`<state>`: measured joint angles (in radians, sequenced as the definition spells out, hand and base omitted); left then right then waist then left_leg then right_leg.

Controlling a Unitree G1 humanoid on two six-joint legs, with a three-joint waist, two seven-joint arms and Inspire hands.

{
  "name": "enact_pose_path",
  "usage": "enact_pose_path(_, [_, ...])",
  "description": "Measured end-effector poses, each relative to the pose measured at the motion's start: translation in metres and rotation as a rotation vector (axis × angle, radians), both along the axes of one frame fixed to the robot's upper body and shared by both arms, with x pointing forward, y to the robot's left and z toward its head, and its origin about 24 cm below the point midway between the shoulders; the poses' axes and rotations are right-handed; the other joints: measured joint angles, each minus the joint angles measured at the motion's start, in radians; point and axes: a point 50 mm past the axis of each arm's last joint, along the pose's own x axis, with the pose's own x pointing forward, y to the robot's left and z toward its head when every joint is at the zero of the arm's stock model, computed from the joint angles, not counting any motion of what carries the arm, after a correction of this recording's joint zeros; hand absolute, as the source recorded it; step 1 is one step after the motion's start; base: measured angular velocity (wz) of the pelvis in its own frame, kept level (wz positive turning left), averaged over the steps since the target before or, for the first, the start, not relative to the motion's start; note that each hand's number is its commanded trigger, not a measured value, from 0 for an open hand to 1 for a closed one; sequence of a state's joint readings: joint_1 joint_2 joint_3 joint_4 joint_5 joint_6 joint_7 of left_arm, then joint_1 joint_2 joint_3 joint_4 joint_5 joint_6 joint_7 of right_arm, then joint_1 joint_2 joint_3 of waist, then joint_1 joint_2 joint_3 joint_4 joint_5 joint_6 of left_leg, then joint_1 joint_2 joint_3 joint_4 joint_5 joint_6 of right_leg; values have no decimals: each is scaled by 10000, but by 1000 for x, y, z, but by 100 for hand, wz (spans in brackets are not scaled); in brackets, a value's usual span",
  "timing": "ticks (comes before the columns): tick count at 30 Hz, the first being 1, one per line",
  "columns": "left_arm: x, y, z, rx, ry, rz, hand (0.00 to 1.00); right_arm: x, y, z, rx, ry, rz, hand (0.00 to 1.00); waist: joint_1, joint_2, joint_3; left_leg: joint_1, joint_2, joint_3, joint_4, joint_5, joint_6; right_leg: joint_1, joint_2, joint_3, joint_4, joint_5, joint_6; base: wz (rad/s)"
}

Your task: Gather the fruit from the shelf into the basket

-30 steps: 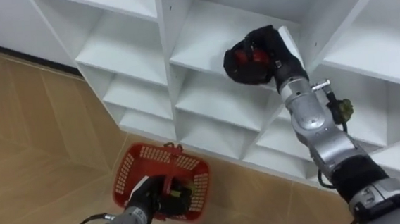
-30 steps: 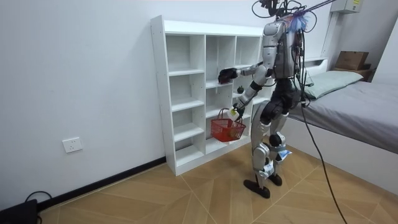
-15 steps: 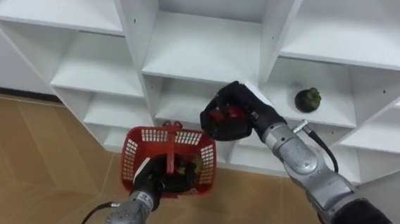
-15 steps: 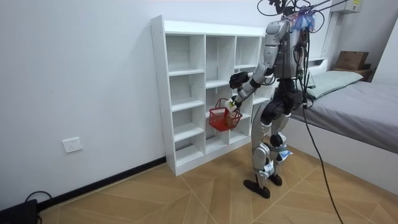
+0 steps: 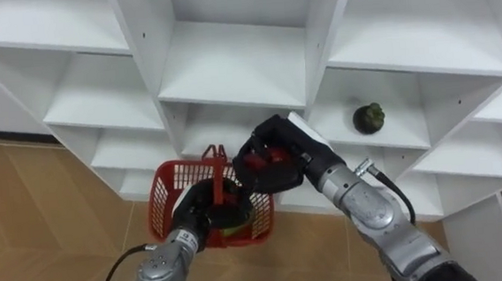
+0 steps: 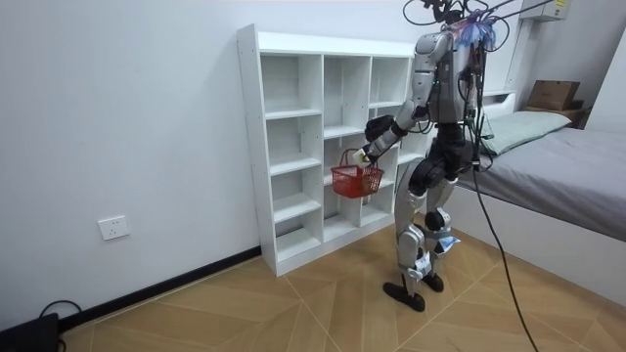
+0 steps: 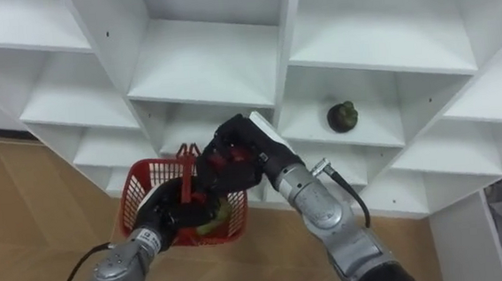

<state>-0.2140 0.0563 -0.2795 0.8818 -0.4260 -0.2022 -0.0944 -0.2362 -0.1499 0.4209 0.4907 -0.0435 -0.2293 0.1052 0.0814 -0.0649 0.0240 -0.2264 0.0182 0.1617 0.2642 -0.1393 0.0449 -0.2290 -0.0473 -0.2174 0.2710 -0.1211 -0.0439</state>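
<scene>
Fingers of the right hand (image 5: 294, 146) grasp a red fruit (image 5: 256, 164) over the basket (image 5: 168, 198), to drop it in. Fingers of the left hand (image 5: 203, 209) clench its handle (image 5: 214, 163), holding it near.

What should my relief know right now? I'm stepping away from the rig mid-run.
Left hand: shut on the handle of the red basket, before the closet.
Right hand: shut on a red fruit, just above the basket.
Done: something yellow-green lies in the basket.
Left: drop the red fruit in; fetch the dark green fruit from its shelf.
</scene>
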Motion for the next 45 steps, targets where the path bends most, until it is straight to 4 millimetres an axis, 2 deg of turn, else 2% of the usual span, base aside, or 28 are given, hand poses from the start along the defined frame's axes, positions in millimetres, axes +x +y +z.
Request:
enact_pose_path(7, [6, -11, 10, -318, -537, -367, 100, -3, 4, -1, -219, 9, 211, 100, 38, 47, 27, -136, 20, -17, -22, -5, -6, -65, 44, -18, -153, 61, 5, 0])
enact_pose_path(13, [0, -11, 6, -705, -291, -383, 100, -5, 6, -2, -421, 15, 488, 100, 38, 154, 83, -139, 23, 2, -91, -5, -8, -111, 50, 4, -131, 60, 4, 0])
enact_pose_path(27, [-4, -12, 4, -1214, -169, -382, 100, -5, 6, -2, -474, 8, 553, 100, 29, 193, 61, -151, 17, 45, -67, -5, -7, -155, 51, 81, -121, 58, 6, -1])
enact_pose_path(31, [-12, -10, -2, -1289, 57, -446, 100, -9, 6, -6, -786, 26, 716, 100, 36, 392, 23, -70, 17, 101, -128, -5, -7, -118, 55, 126, -105, 59, 7, -4])
enact_pose_path(34, [-18, -10, -5, -1380, 210, -537, 100, -13, 5, -9, -820, 153, 704, 100, 33, 466, 28, -54, 26, 157, -145, -5, -8, -144, 61, 167, -79, 59, 6, -3])
enact_pose_path(45, [-33, -5, -15, -1326, 580, -1120, 100, -16, 5, -12, -806, 372, 943, 100, 0, 460, 28, -64, 25, 170, -129, -5, -8, -156, 68, 213, -99, 52, 12, 0])
